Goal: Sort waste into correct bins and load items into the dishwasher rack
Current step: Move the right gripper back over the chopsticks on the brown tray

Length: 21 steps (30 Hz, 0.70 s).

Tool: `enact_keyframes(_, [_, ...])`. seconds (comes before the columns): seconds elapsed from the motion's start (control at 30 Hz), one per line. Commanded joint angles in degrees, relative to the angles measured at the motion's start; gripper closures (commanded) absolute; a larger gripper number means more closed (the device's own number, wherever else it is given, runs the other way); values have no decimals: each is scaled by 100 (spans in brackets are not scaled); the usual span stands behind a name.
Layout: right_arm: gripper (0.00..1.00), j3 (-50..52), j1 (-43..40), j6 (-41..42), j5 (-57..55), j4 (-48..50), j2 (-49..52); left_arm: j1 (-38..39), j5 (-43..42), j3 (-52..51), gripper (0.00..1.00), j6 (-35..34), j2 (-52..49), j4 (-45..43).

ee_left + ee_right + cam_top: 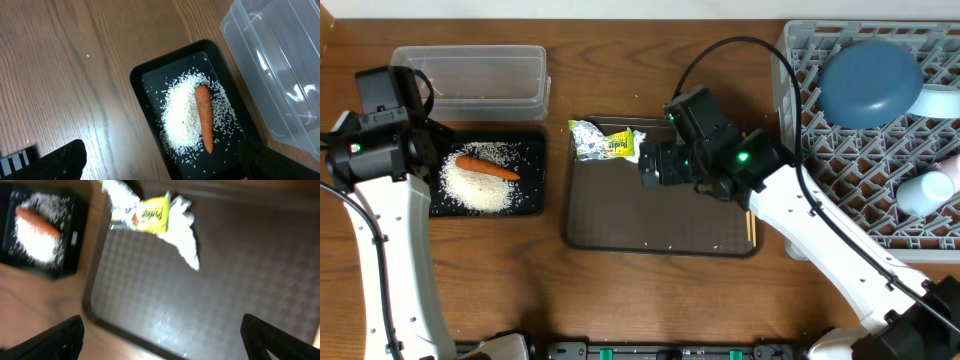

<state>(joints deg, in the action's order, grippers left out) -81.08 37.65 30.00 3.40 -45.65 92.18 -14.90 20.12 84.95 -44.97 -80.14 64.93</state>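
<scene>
Right wrist view: the right gripper (pixel 160 339) has its fingers (pixel 55 340) wide apart with nothing between them above the brown serving tray (pixel 225 295), and the crumpled wrapper (pixel 150 217) lies ahead near a corner of that tray. The left gripper (pixel 160 160), its fingers also spread and holding nothing, hangs over the black tray (pixel 150 95), where the carrot (pixel 203 117) lies on the rice heap (pixel 180 120); the clear tub (pixel 280 65) sits just beside the black tray.
</scene>
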Motion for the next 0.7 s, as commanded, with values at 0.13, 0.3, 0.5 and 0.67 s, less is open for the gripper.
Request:
enact_keyframes(0.13, [1, 26, 74, -39, -293, 531, 413, -4, 151, 46, 0, 17, -7, 22])
enact_keyframes(0.3, [2, 26, 79, -313, -313, 879, 903, -4, 151, 46, 0, 17, -7, 22])
enact_keyframes(0.5, [3, 26, 79, -544, -317, 1097, 1515, -4, 151, 46, 0, 17, -7, 22])
enact_keyframes(0.67, [1, -2, 52, -542, -313, 1073, 1582, -4, 151, 46, 0, 17, -7, 22])
